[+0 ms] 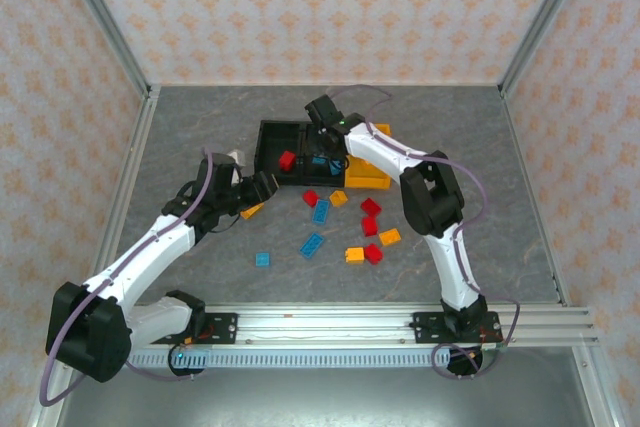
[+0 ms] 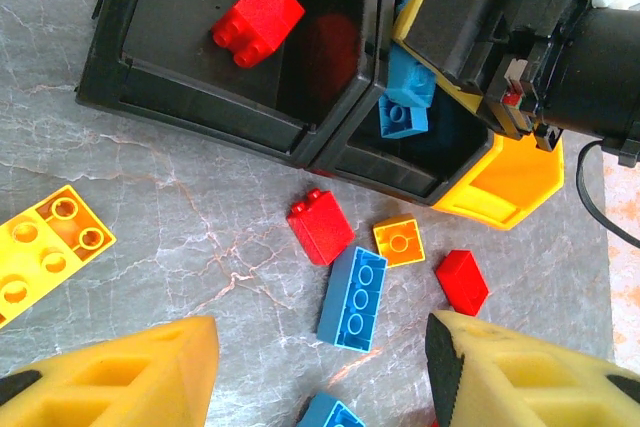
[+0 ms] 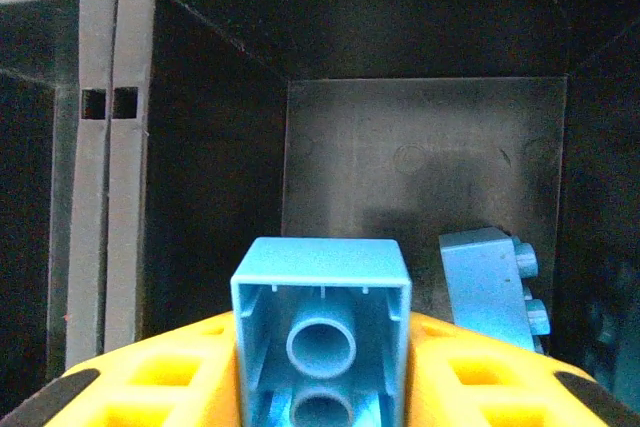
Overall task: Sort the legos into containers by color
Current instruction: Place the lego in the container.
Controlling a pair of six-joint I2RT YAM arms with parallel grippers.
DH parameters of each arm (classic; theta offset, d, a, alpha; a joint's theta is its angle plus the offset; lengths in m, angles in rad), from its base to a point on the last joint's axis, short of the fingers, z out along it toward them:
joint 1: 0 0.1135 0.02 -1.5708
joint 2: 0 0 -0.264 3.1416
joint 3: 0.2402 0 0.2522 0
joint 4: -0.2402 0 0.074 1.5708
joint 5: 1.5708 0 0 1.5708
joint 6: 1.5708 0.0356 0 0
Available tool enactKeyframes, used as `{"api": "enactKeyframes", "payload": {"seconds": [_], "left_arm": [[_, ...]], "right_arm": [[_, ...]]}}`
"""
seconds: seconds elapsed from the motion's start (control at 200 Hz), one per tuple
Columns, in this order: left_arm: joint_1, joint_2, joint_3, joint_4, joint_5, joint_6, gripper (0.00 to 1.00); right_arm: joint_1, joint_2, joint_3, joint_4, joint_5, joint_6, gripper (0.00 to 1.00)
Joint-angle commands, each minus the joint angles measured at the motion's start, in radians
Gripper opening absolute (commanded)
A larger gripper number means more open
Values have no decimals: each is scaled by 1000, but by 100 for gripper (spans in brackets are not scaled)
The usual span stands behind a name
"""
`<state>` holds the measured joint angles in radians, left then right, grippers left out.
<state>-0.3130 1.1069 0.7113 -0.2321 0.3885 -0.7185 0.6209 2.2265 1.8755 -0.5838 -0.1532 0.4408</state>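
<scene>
One blue lego (image 3: 322,317) sits, hollow underside to the wrist camera, between the yellow fingers (image 3: 150,382) of the right gripper (image 1: 322,150), and it's hanging right over the middle black bin (image 3: 220,147)! On that bin's floor a second blue lego (image 3: 490,282) lies on its side against the right wall. Next door, the left black bin (image 2: 150,7) has a single red lego (image 2: 257,18) in it. On the other side the orange-yellow bin (image 2: 505,182) closes out the row, its inside mostly hidden by the arm. All three bins are joined and sit toward the far edge of the tabletop (image 1: 480,177), about midway across.

Moving outward: loose legos are scattered over the middle of the tabletop, on the near side of the bins. From the left wrist there's a loose red lego (image 2: 321,226) just beside a long blue lego (image 2: 353,297), a small orange lego (image 2: 399,241) right by them, and another red lego (image 2: 462,281) further right. A big yellow lego (image 2: 45,252) lies apart, toward the left edge. A lone blue lego (image 1: 263,259) sits closer to the near edge.

And the left gripper (image 2: 320,347): jaws partly open, nothing between its fingers (image 2: 130,377), hovering low over the tabletop left of the pile, facing the bins.
</scene>
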Motion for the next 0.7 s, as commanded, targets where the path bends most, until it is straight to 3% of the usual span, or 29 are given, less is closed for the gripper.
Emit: {"api": "enactKeyframes", "payload": {"seconds": [0.0, 0.305, 0.455, 0.696], "left_arm": [[6, 7, 6, -15, -9, -15, 58], [6, 10, 9, -27, 4, -4, 59], [3, 24, 1, -18, 96, 39, 59], [-50, 26, -7, 10, 199, 89, 60]], "right_arm": [[-3, -1, -15, -5, 27, 6, 44], [19, -140, -57, -5, 59, -28, 51], [36, -311, -228, 38, 94, -46, 58], [38, -609, -565, 29, 96, -83, 59]]}}
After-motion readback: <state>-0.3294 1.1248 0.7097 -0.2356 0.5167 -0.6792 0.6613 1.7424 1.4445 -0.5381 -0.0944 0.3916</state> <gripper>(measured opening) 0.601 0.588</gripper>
